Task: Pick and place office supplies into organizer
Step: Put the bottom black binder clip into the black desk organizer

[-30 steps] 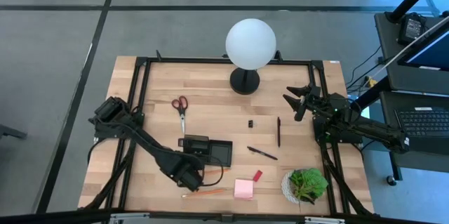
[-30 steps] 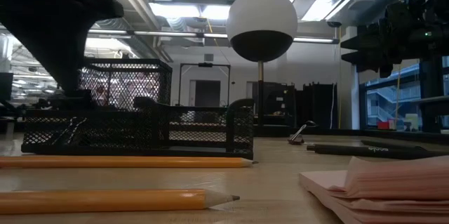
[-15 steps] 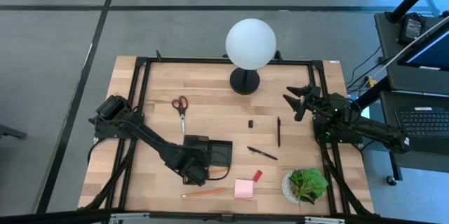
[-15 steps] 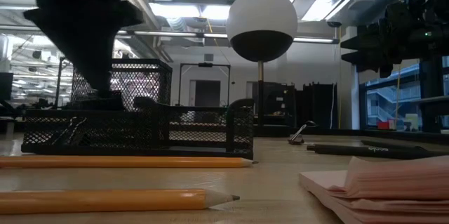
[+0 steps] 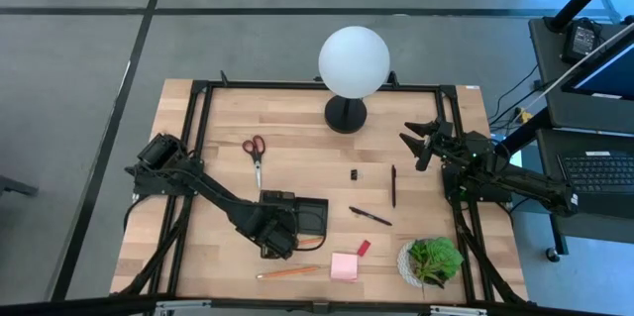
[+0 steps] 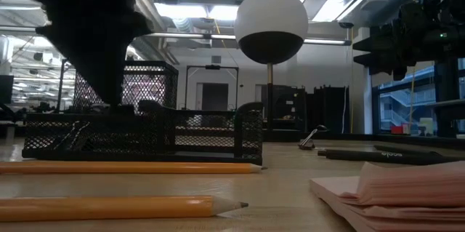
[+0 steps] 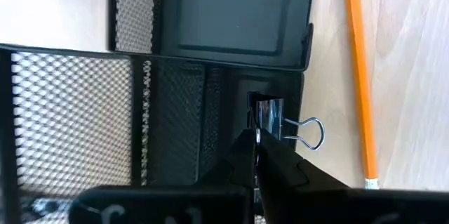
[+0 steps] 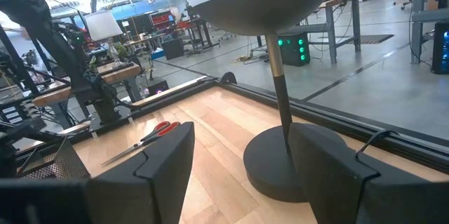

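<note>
My left gripper (image 5: pixel 279 240) hangs over the near edge of the black mesh organizer (image 5: pixel 302 215), shut on a tiny black clip (image 7: pixel 268 117). My right gripper (image 5: pixel 421 144) waits open in the air by the table's right far side. On the table lie red-handled scissors (image 5: pixel 256 151), a second clip (image 5: pixel 354 173), two black pens (image 5: pixel 393 185) (image 5: pixel 369 216), a pink sticky-note pad (image 5: pixel 345 265) and a red eraser (image 5: pixel 363 248). One orange pencil (image 5: pixel 289 271) lies near the front edge. The other pencil (image 7: pixel 359 69) lies beside the organizer. My left gripper pinches the clip between its two fingers (image 7: pixel 245 155), which point down from above. The clip's black body (image 7: pixel 266 112) stands just past the fingertips, and its wire loop (image 7: pixel 310 134) sticks out to one side. The clip is lifted over the organizer's mesh wall (image 7: pixel 175 126).
A white globe lamp (image 5: pixel 353 61) stands on a round black base (image 5: pixel 346 113) at the far middle. A green potted plant (image 5: pixel 432 260) sits at the near right corner. The second clip lies between the scissors and the pens.
My left gripper has moved a little toward the table's right and far edges, from beside the near pencils to over the organizer's near edge, staying shut. The right arm has kept still.
</note>
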Tool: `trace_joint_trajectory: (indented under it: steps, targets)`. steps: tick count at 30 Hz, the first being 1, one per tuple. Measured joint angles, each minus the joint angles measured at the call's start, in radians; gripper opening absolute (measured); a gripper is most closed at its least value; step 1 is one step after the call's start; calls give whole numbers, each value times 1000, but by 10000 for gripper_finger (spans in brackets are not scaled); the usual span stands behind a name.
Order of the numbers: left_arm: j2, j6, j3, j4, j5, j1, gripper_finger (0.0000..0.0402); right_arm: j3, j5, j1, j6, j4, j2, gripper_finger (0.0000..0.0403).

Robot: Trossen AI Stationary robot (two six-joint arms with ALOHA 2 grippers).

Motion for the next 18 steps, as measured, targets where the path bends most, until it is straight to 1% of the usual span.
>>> trace_joint_trajectory:
  steps: [3, 14, 18]
  targets:
    - [-2, 0, -35, 57, 4, 2, 2, 0, 0, 0, 0, 0, 0, 236]
    - [1, -7, -42, 55, 13, 0, 4, 0, 0, 0, -4, 0, 0, 236]
    - [1, 13, -41, 55, 3, 0, 19, 0, 0, 0, -4, 0, 0, 236]
